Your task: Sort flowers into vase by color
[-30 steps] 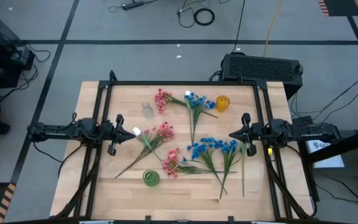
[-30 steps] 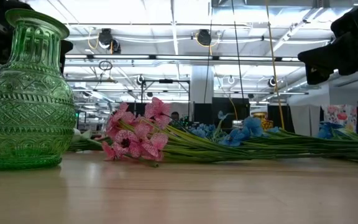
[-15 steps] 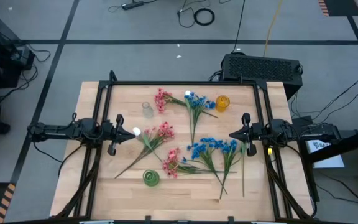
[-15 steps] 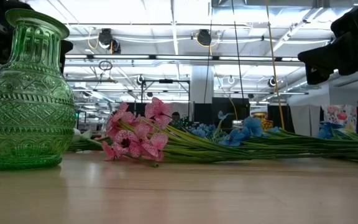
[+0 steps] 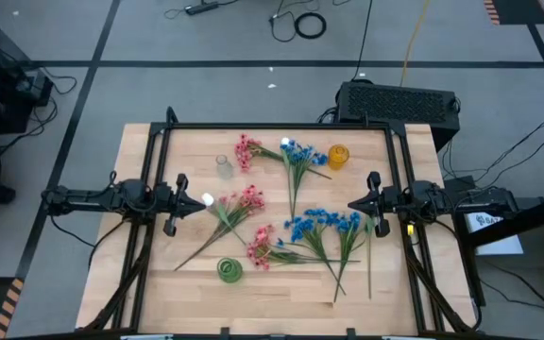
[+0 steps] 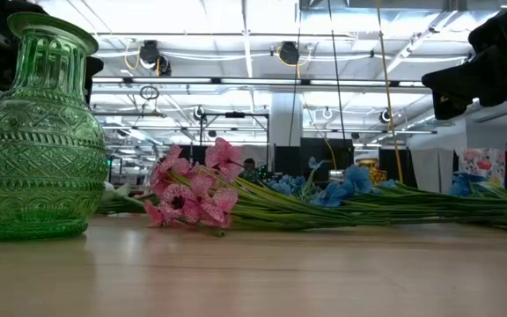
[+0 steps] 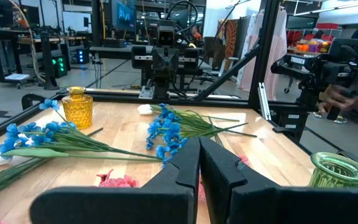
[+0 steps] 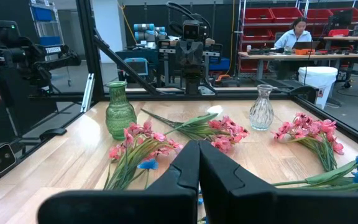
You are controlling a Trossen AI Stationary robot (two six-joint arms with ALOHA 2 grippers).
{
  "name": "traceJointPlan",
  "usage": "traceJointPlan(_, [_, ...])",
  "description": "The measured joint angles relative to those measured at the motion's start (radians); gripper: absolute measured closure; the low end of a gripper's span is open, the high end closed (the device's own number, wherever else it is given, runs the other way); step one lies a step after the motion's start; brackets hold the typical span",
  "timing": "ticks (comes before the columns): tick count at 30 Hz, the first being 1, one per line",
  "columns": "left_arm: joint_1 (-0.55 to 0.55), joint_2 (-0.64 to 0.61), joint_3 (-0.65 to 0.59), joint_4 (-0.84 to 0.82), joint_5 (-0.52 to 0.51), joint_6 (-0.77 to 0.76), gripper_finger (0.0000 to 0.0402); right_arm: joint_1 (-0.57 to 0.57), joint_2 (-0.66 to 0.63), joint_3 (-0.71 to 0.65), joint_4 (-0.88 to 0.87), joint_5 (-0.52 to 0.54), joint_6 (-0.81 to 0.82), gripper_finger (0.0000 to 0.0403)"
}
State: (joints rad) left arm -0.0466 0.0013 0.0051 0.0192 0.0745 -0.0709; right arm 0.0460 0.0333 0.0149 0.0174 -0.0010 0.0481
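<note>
We judge sorting not yet begun: pink, blue flower sprigs lie on table. Left gripper, right gripper both clenched, empty. Next: unclench, select one stem.

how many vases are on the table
3. A clear vase near the far left, a yellow vase near the far right, and a green vase at the near edge. All stand empty.

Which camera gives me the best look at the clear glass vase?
The right wrist view: the clear glass vase stands upright and unobstructed on the table, between pink flower bunches. The high view shows only its small top-down outline. I cannot find it in the low or left wrist views.
</note>
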Motion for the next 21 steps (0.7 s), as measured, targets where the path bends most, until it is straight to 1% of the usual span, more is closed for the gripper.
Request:
traceJointPlan(6, [0.000,0.000,0.000,0.000,0.000,0.000,0.0384,0.000,0.000,0.000,0.000,0.000,0.004,0.0403])
traceJointPlan(8, [0.000,0.000,0.000,0.000,0.000,0.000,0.0384,0.001,0.000,0.000,0.004,-0.004,0.043,0.0403])
traceJointPlan(13, [0.000,0.000,0.000,0.000,0.000,0.000,0.0384,0.002,0.011,0.027,0.087,0.005,0.090,0.0403])
traceJointPlan(15, [0.000,0.000,0.000,0.000,0.000,0.000,0.0384,0.002,0.033,0.088,0.069,0.030,0.084,0.0403])
traceJointPlan(17, [0.000,0.000,0.000,0.000,0.000,0.000,0.0384,0.002,0.076,0.176,0.014,0.069,0.064,0.0403])
traceJointPlan(21, [0.000,0.000,0.000,0.015,0.000,0.005,0.0384,0.002,0.214,0.408,-0.137,0.146,0.045,0.0403])
